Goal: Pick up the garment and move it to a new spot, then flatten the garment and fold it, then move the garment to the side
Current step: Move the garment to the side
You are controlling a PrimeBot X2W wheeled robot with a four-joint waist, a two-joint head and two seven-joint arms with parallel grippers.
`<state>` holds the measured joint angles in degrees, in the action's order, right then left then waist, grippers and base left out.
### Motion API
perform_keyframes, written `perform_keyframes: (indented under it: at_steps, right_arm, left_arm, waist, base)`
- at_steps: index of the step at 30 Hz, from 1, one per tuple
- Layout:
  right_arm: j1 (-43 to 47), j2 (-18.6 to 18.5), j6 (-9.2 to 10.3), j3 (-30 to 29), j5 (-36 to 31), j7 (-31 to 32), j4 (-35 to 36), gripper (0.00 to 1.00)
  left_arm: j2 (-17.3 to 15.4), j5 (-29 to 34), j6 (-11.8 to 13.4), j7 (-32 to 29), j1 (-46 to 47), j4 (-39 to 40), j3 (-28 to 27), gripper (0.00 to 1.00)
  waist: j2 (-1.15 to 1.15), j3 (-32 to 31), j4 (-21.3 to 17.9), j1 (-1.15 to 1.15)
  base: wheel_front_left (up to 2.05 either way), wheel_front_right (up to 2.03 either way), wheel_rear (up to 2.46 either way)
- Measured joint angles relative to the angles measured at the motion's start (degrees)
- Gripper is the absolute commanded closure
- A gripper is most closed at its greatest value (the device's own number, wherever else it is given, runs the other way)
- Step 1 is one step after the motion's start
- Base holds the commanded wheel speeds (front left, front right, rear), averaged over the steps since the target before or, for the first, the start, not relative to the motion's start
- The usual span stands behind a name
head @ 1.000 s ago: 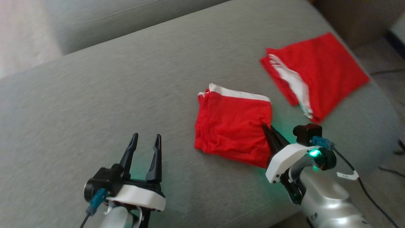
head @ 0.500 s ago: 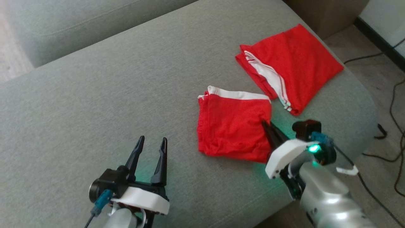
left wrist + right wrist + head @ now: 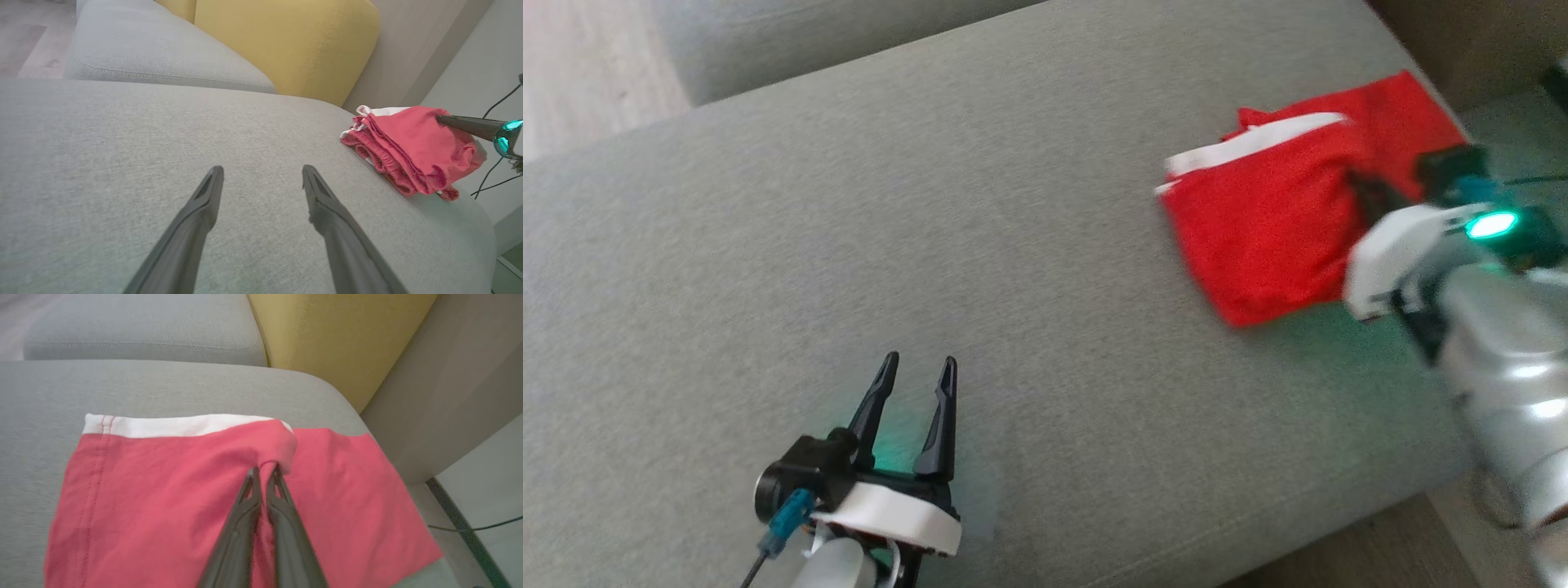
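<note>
Over on the right end of the sofa [image 3: 931,204], the red garment [image 3: 1258,237] lies folded, with its white band [image 3: 179,425] along the far edge. The right end effector [image 3: 265,471] is pinched tight on a little bump of the garment near its far right corner. Most of the cloth spreads out to the left of the pinch and back toward the robot. I cannot tell which side of the garment is longer. Just past it on the right is another red cloth [image 3: 347,486], and the garment looks to lie partly on top of it. The left end effector [image 3: 920,359] is wide and holds nothing. It hangs over bare sofa, well apart from the garment. So the right arm is the near one, and I think it only needs to set the garment down at the side and let go.
</note>
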<state>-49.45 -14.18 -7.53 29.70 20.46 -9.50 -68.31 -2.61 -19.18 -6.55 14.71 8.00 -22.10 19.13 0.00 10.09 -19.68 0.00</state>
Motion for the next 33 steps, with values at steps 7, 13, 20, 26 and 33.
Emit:
perform_keyframes:
  at_steps: [7, 13, 20, 26, 33]
  right_arm:
    - [-5.03, -6.24, 0.00, -1.69, -4.14, 0.48, -4.82, 1.00]
    - [-7.81, -10.09, 0.00, -7.64, -9.37, 1.62, -6.24, 0.00]
    - [-7.77, -8.39, 0.00, -17.84, -14.47, -3.79, -6.50, 0.00]
    - [-4.41, 0.33, 0.00, -25.95, -15.43, -4.71, 3.98, 0.00]
    - [10.98, 9.44, 0.00, -32.47, -16.94, -4.82, 21.08, 0.00]
  left_arm:
    - [-0.01, 0.08, 0.00, 0.00, 0.81, -0.18, -0.42, 0.00]
    - [-0.02, 0.35, 0.00, 0.00, 1.30, -0.37, -0.70, 0.00]
    - [-0.02, 0.59, 0.76, 0.00, 1.35, -0.35, -2.76, 0.00]
    - [0.00, 1.20, 1.52, 0.00, 1.31, -0.27, -5.63, 0.00]
    - [0.00, 2.66, 2.30, 0.00, 1.09, 0.08, -8.56, 0.00]
  waist:
    - [0.00, 1.45, 3.43, 0.00]
    - [0.00, 2.00, 4.49, 0.00]
    - [0.00, 1.74, 4.56, 0.00]
    - [0.00, 0.73, 4.60, 0.00]
    - [0.00, -0.33, 6.14, 0.00]
  base:
    - [0.00, 0.00, 0.00]
    - [0.00, 0.00, 0.00]
    - [0.00, 0.00, 0.00]
    - [0.00, 0.00, 0.00]
    - [0.00, 0.00, 0.00]
